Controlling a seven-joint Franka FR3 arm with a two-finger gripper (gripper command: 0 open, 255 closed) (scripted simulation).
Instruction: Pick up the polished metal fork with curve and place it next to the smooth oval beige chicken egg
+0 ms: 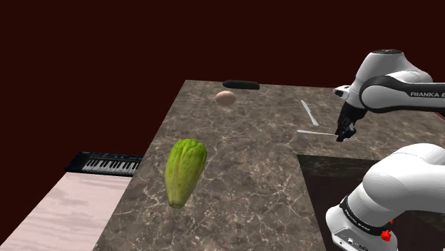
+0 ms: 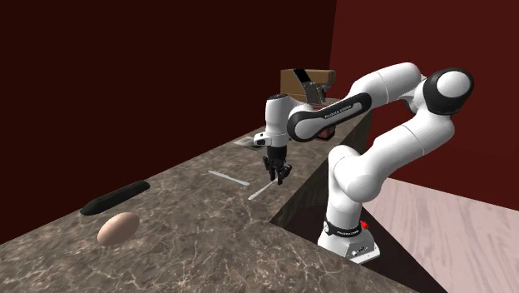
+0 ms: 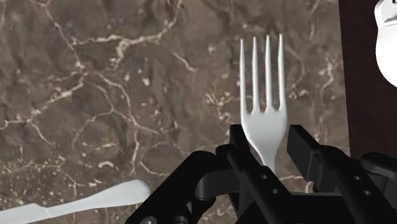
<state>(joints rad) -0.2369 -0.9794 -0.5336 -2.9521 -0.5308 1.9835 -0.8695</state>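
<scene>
The pale metal fork (image 1: 314,132) (image 2: 259,191) lies flat on the marble countertop (image 1: 242,164) near the edge by the stand. In the wrist view its tines (image 3: 264,70) point away from the hand. My black gripper (image 1: 345,135) (image 2: 280,175) (image 3: 267,137) is low over the fork's neck. It is open, with its fingers a little apart on either side of the fork's neck. The beige egg (image 1: 225,98) (image 2: 117,227) rests far across the countertop near the dark wall.
A white knife (image 1: 309,113) (image 2: 228,177) (image 3: 76,200) lies just beyond the fork. A black oblong object (image 1: 239,85) (image 2: 115,199) sits by the egg. A green gourd (image 1: 185,171) stands mid-counter. A keyboard (image 1: 107,164) is on the floor, and a brown box (image 2: 303,83) is behind the arm.
</scene>
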